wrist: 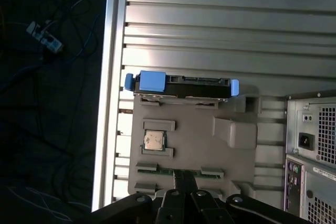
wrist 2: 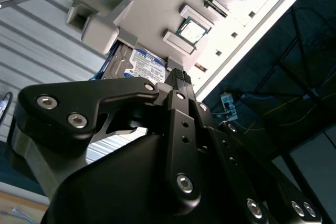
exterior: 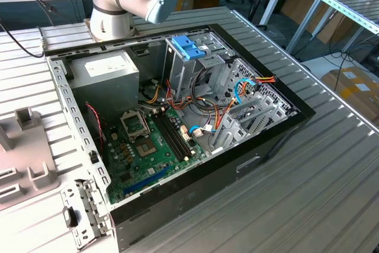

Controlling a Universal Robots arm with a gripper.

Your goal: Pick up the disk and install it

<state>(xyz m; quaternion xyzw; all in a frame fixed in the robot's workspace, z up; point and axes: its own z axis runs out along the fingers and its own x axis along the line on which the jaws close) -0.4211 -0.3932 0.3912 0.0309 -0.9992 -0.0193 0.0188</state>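
The disk (wrist: pixel 181 86) stands on edge in a slot of the grey fixture plate (wrist: pixel 210 156) on the ribbed worktop (wrist: pixel 210 35), partly hidden behind the plate's blocks in the second wrist view, while the gripper (wrist: pixel 184 176), mostly cut off, hangs apart from it, fingers pressed together and empty.

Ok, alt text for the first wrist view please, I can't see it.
The disk, blue rails at its ends, stands on edge in a grey fixture on the ribbed metal table, apart from the end effector at the fixture's opposite edge. A processor chip lies in a recess between them; a computer case stands beside the fixture.
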